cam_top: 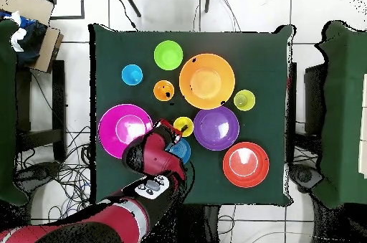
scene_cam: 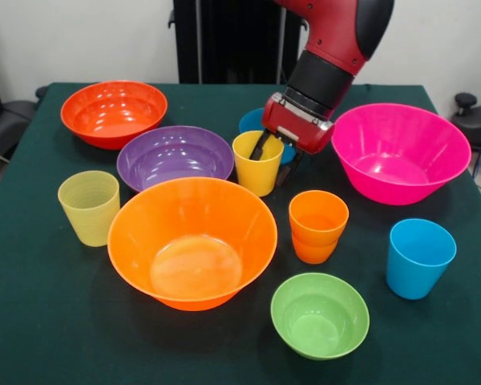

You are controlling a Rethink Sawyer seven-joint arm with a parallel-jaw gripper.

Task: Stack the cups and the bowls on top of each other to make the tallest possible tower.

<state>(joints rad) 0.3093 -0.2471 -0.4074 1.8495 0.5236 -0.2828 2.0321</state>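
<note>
My gripper (scene_cam: 274, 158) hangs open over the yellow cup (scene_cam: 255, 172), which stands upright mid-table. One finger is inside the cup and the other outside its right wall. The small blue bowl (scene_cam: 252, 122) sits just behind, partly hidden by the gripper. The large orange bowl (scene_cam: 192, 241), purple bowl (scene_cam: 175, 156) and red-orange bowl (scene_cam: 114, 112) lie to the left. The hot pink bowl (scene_cam: 398, 152) is on the right. The orange cup (scene_cam: 317, 226), lime green bowl (scene_cam: 320, 314), sky blue cup (scene_cam: 419, 257) and ribbed pale cup (scene_cam: 89, 207) stand separately. Nothing is stacked.
All the vessels stand on a dark green table (scene_cam: 48, 321). In the overhead view my arm (cam_top: 147, 158) reaches in from the bottom edge, between the pink bowl (cam_top: 125, 130) and the blue bowl (cam_top: 180, 151).
</note>
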